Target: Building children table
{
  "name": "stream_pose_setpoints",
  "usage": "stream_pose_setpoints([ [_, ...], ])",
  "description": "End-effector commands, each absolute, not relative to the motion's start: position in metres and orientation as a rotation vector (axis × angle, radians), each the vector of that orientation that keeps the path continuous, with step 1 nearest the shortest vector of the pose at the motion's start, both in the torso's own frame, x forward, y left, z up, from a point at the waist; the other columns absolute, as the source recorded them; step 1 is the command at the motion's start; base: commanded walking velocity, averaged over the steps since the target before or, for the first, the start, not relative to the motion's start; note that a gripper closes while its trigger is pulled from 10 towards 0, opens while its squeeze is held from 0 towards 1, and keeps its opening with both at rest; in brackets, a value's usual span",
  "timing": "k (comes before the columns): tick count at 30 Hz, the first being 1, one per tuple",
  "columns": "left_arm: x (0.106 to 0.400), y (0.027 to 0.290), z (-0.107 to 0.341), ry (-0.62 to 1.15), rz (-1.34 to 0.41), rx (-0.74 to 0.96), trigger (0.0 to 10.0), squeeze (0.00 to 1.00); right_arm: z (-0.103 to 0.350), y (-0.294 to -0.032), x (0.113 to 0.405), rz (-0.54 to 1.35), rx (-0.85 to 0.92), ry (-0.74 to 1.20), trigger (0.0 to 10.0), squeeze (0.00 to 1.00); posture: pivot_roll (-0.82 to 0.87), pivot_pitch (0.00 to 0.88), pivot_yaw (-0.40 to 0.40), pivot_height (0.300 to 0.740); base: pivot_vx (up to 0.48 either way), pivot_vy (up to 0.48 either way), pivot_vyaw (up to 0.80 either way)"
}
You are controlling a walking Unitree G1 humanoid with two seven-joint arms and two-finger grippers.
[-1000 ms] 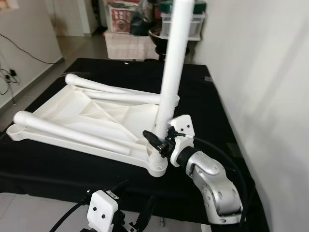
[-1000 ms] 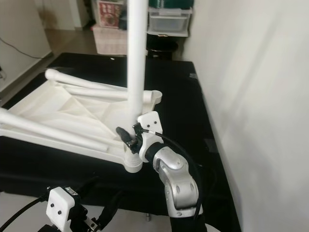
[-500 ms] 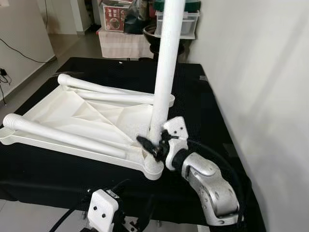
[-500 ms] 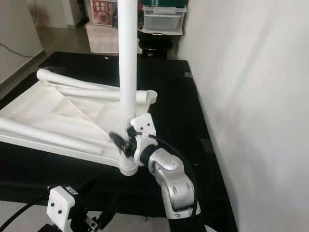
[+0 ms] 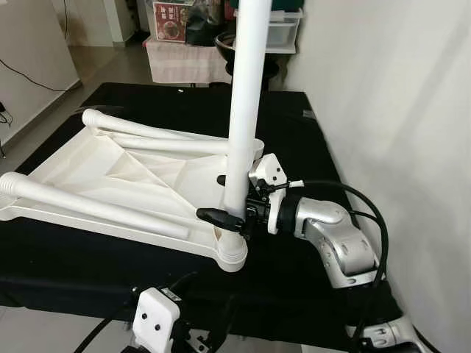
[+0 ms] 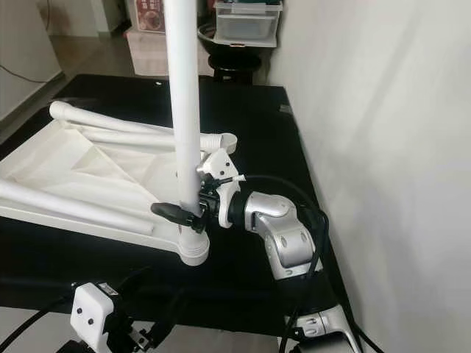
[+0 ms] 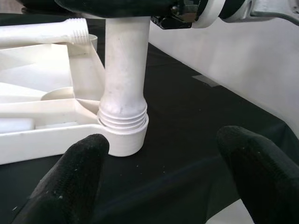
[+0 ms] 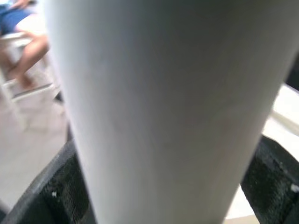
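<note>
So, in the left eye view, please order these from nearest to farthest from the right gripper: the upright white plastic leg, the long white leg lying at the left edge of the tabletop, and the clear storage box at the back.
1. The upright white plastic leg, between the right gripper fingers.
2. The long white leg lying at the left edge, to the gripper's left on the white tabletop.
3. The clear storage box, far behind, beyond the black table.

The upturned children's table (image 5: 110,176) is plain white, as is the upright leg (image 5: 243,110) and the three legs lying on it (image 5: 88,206). The tabletop (image 5: 294,140) beneath is covered in flat black. The right arm (image 5: 335,235) is silver with a white wrist block, its fingers (image 5: 213,215) black. The left gripper's fingers (image 7: 79,177) are black too. The wall (image 5: 397,110) is off-white.
</note>
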State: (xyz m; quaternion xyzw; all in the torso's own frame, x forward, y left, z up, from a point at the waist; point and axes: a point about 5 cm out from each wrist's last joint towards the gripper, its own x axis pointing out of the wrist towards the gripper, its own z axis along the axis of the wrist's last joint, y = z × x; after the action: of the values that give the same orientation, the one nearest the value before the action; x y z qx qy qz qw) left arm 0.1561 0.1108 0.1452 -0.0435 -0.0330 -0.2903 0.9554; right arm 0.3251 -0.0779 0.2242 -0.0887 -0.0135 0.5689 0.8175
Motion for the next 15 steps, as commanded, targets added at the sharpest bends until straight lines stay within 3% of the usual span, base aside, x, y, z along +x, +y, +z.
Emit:
stream_pose_setpoints([
  [1, 0.154, 0.110, 0.143, -0.051, -0.587, -0.093, 10.0, 0.00, 0.221, -0.073, 0.325, 1.321, -0.213, -0.003, 10.0, 0.00, 0.05, 0.135, -0.063, 0.740, 0.000, 0.000, 0.00],
  [12, 0.151, 0.108, 0.145, -0.048, -0.590, -0.099, 10.0, 0.00, 0.217, -0.082, 0.335, 1.443, -0.268, 0.072, 10.0, 0.00, 0.05, 0.147, -0.069, 0.740, 0.000, 0.000, 0.00],
  [13, 0.151, 0.108, 0.145, -0.048, -0.591, -0.099, 10.0, 0.00, 0.216, -0.082, 0.337, 1.442, -0.267, 0.080, 8.2, 0.00, 0.05, 0.149, -0.069, 0.740, 0.000, 0.000, 0.00],
  [14, 0.151, 0.108, 0.145, -0.048, -0.591, -0.099, 10.0, 0.00, 0.214, -0.082, 0.338, 1.447, -0.264, 0.089, 2.3, 0.00, 0.05, 0.152, -0.069, 0.740, 0.000, 0.000, 0.00],
  [15, 0.150, 0.108, 0.145, -0.047, -0.590, -0.100, 10.0, 0.00, 0.210, -0.081, 0.338, 1.448, -0.263, 0.100, 0.0, 0.00, 0.05, 0.153, -0.067, 0.740, 0.000, 0.000, 0.00],
])
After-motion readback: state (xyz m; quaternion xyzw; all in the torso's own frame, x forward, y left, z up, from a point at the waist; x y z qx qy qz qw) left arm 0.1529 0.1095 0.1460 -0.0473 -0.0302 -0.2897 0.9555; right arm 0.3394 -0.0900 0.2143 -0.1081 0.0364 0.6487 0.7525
